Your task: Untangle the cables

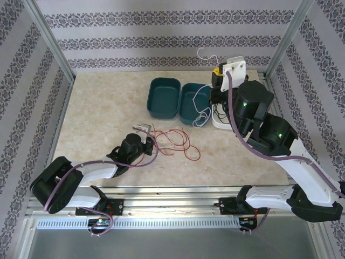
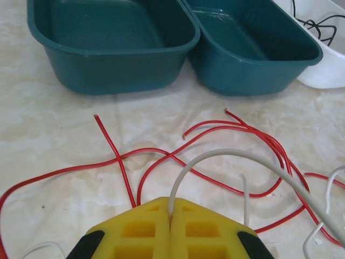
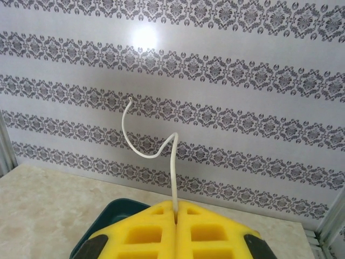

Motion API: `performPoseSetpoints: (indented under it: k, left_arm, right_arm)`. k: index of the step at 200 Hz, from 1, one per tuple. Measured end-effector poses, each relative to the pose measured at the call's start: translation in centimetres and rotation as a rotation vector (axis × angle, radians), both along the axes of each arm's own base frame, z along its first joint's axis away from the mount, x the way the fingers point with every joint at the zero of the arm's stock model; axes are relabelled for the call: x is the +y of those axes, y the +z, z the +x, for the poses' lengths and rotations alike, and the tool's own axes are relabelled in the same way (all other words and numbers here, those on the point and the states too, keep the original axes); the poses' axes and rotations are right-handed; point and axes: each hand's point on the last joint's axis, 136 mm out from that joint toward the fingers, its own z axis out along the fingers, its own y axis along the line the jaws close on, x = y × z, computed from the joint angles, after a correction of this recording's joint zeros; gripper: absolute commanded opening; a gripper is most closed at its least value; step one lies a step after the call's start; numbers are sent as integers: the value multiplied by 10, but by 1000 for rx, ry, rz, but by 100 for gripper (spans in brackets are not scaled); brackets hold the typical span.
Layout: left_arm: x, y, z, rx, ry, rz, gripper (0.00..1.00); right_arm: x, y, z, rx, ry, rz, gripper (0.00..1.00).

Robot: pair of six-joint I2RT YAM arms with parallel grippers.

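Observation:
Red cables (image 2: pixel 215 129) lie in loose loops on the marble table (image 1: pixel 102 108), seen from above as red cables (image 1: pixel 175 141). My left gripper (image 2: pixel 171 208) is low over them, shut on a white cable (image 2: pixel 242 156) that arcs away to the right. In the top view, the left gripper (image 1: pixel 144 128) is at the red loops' left end. My right gripper (image 3: pixel 176 208) is raised by the back wall, shut on a white cable (image 3: pixel 173 162) whose free end curls upward. The top view shows the right gripper (image 1: pixel 217 71) above the right bin, with white cable (image 1: pixel 204 115) hanging down.
Two teal bins (image 1: pixel 163 97) (image 1: pixel 195 102) sit side by side behind the red loops; the left wrist view has them as the left bin (image 2: pixel 113 48) and the right bin (image 2: pixel 253 54). A white container (image 2: pixel 329 70) holding black cable (image 2: pixel 318 24) stands right of them. Patterned walls enclose the table.

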Motion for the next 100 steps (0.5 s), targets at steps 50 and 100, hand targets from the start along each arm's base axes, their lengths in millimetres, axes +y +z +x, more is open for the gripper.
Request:
performPoseSetpoints:
  k: [50, 100]
  left_arm:
    - [1, 9, -1, -15, 0, -11, 0]
    - [2, 24, -5, -37, -8, -31, 0]
  right_arm:
    - [13, -23, 23, 47, -39, -72, 0]
    - [-2, -54, 71, 140, -99, -56, 0]
